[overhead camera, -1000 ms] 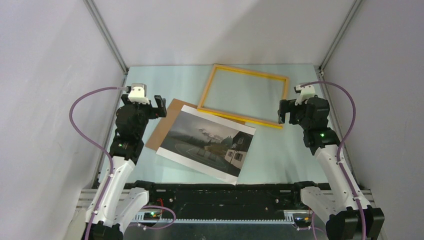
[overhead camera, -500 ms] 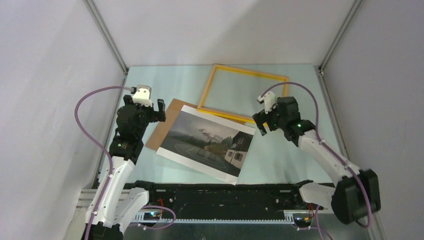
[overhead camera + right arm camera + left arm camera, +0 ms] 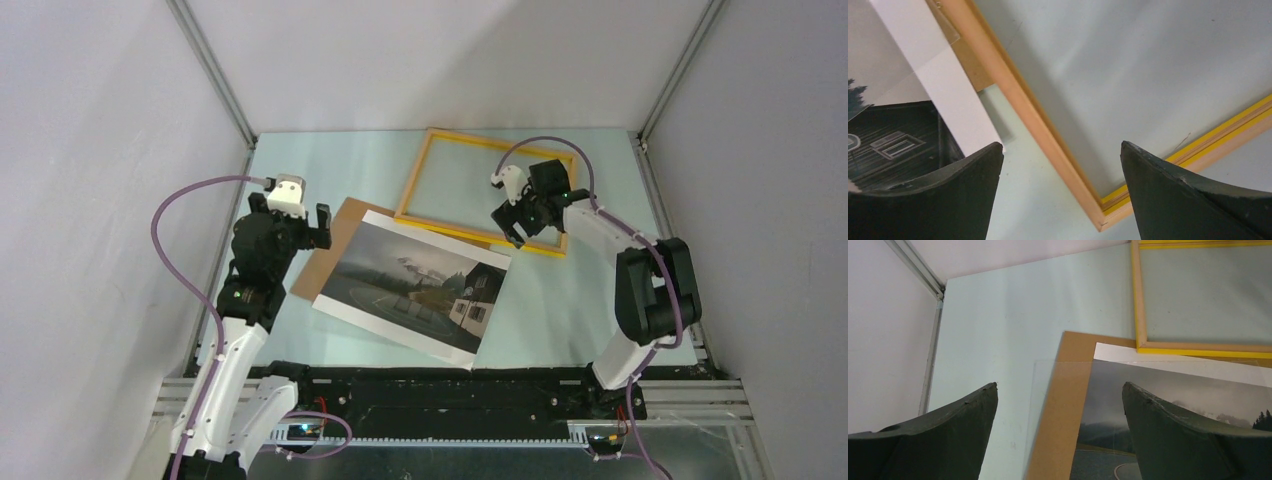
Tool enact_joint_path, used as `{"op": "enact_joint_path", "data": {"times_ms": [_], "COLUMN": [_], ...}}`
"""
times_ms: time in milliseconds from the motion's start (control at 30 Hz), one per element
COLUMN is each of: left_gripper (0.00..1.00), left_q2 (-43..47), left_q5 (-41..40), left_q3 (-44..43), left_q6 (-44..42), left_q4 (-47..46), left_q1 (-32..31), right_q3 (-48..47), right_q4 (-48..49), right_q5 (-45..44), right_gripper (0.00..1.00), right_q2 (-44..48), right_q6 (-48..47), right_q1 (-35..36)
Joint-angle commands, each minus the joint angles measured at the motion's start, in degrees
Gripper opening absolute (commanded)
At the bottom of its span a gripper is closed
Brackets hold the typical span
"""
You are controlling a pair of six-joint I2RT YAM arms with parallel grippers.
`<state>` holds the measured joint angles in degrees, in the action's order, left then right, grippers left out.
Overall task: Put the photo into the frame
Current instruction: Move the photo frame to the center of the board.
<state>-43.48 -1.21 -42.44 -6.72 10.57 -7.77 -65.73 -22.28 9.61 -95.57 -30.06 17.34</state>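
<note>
Right gripper [image 3: 515, 226] advanced, spread above frame [image 3: 487, 190]

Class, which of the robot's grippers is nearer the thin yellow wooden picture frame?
Right. The right gripper hovers over the near edge of the thin yellow wooden picture frame; the left gripper hangs well off to its left, by the brown rectangular backing board.

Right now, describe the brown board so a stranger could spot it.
On the pale table, left of centre, lies a grey landscape photo. The backing board is the sheet mostly hidden under it, showing along the photo's left and far edges. It alone is plain brown: no picture, no yellow rails like the frame.
</note>
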Motion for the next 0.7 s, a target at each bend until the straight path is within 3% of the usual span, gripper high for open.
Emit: {"op": "enact_joint_path", "data": {"times_ms": [0,300,400,667], "left_gripper": [0.98,0.98,0.98,0.98], "left_q2": [-0.13,-2.12,-2.62,-3.10], "left_q5": [0.77,0.69,0.69,0.71], "left_q3": [-0.18,-1.09,-1.26,-1.59], "left_q6": [-1.12,-0.85,-0.83,-0.82], "left_q4": [-0.79,-0.81,-0.73,-0.79], "left_q1": [-0.25,-0.25,-0.23,-0.32], "right_q3": [-6.48,-7.77,-7.74,-7.74], "right_q4": [-5.03,-12.88,-13.37,-10.20], "right_q5": [6.34,13.25,11.56,7.35], "right_gripper": [0.91,0.92,0.99,0.99], "right_q2": [-3.56,-6.19,-7.28,-10.89], "right_q6": [-4.42,-12.01,-13.20,-14.91], "right_q1": [-2.91,-4.68,-4.77,-4.91]}}
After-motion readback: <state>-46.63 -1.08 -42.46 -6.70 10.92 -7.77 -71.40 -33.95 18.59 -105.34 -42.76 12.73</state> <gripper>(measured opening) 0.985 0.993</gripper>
